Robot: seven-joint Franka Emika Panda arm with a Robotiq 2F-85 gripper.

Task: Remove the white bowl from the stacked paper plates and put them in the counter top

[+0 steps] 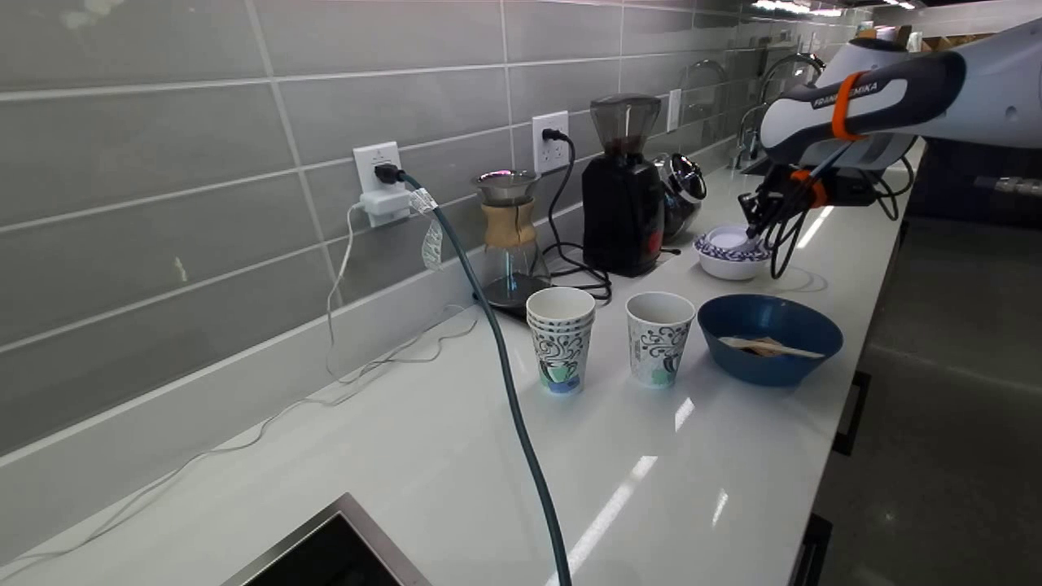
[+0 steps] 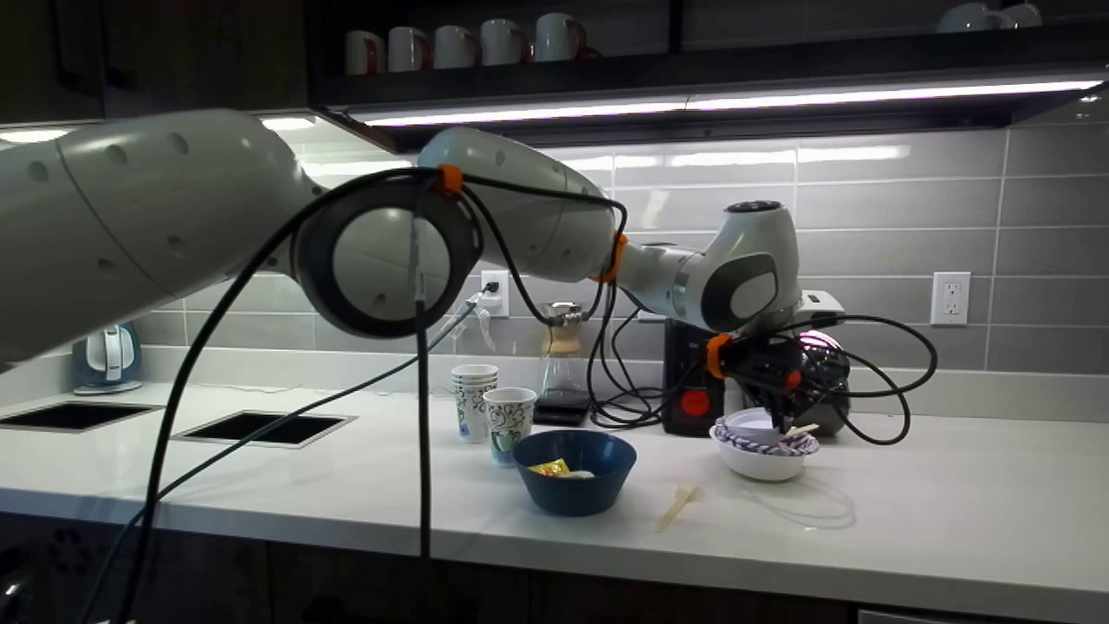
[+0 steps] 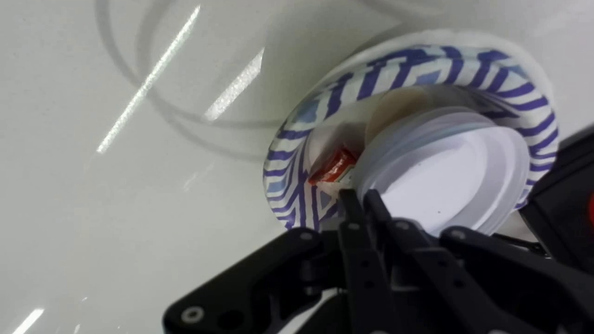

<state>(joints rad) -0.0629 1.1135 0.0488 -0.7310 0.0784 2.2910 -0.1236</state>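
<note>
My claw (image 3: 362, 198) pinches the white bowl (image 3: 438, 181) by its rim, over the blue-striped paper plates (image 3: 284, 174); I can't tell whether they touch.

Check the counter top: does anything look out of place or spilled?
Yes: in an exterior view, a pale fork lies loose on the counter top beside the dark blue bowl. It looks stray because it sits outside any bowl. I see no spill.

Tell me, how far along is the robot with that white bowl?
Done: the gripper is at the white bowl. In hand: it looks closed on the bowl's rim in the wrist view. Left: the bowl is over the stacked paper plates, so it has yet to reach the counter top.
</note>
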